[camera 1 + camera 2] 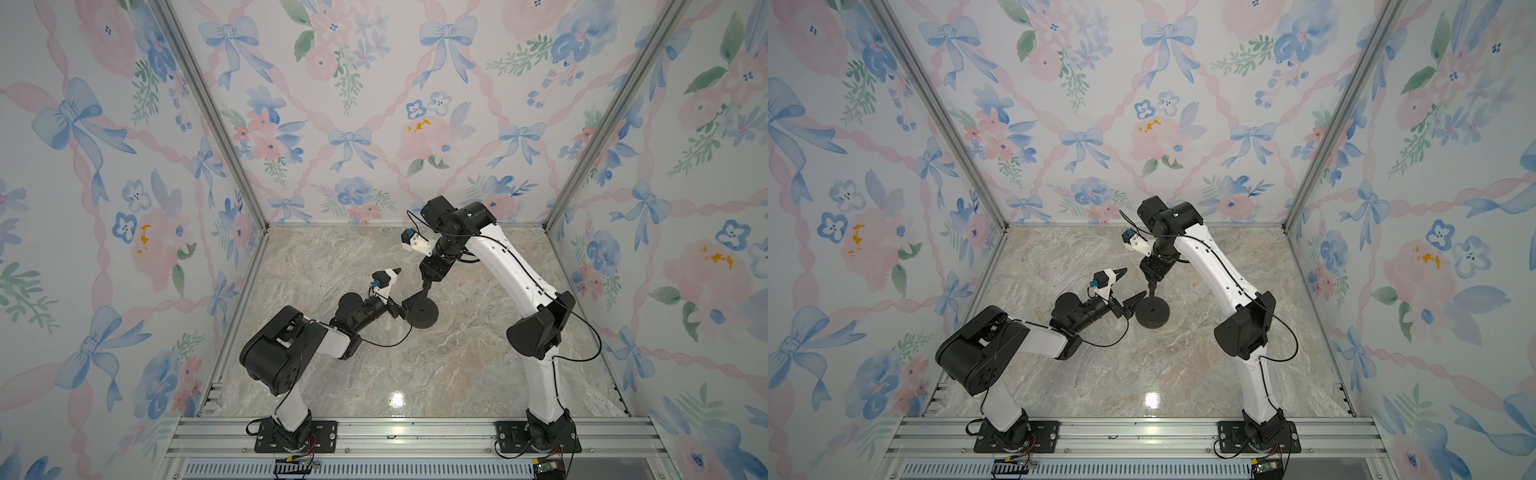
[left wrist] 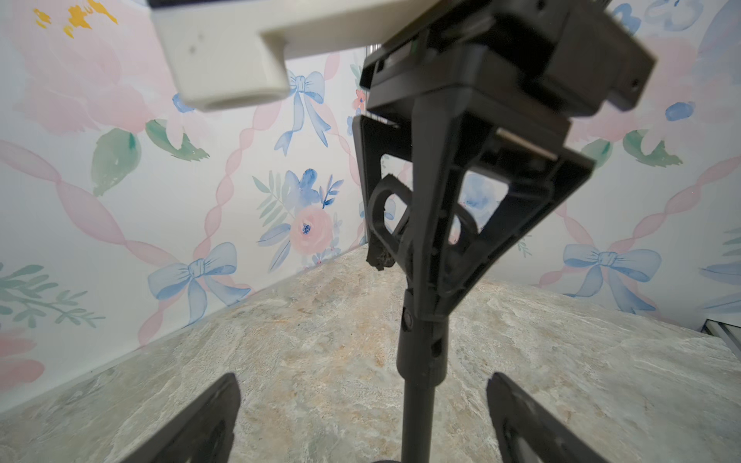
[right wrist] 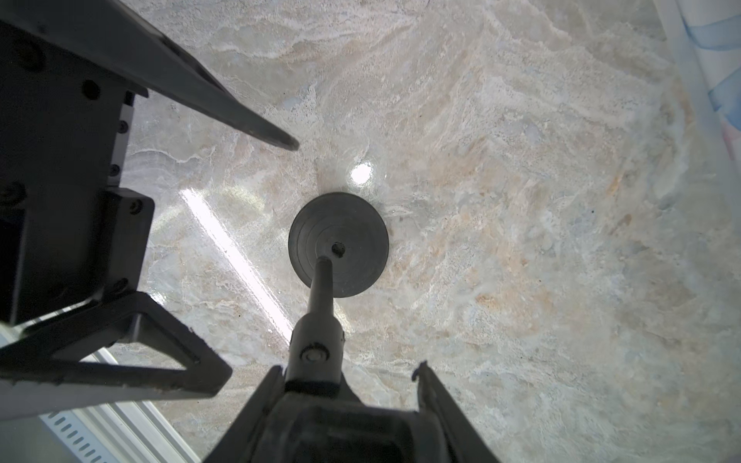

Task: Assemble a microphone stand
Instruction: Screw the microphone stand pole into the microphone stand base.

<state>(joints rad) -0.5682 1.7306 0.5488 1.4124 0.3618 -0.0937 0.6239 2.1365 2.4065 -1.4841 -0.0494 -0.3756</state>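
Seating rod (image 3: 320,288) into base (image 3: 361,224): right tool (image 3: 345,375) grips its head, left tool (image 2: 361,384) gapes empty; tip likely needs nudging onto mid-frame hole (image 3: 339,249).

The microphone stand's disc base (image 3: 361,224) was matte black with faint concentric rings, and its rod (image 3: 322,288) was the same matte black. The worktop (image 1: 457,365) was glossy and marble-patterned, grey-beige with white veins and tan streaks. The walls (image 1: 353,104) wore white wallpaper printed with blue bows, a pink ribbon lattice, pink and blue flowers and green leaves. The left arm (image 1: 332,338) and right arm (image 1: 511,266) were white with black joints, and the aluminium rail (image 1: 415,436) was silver.
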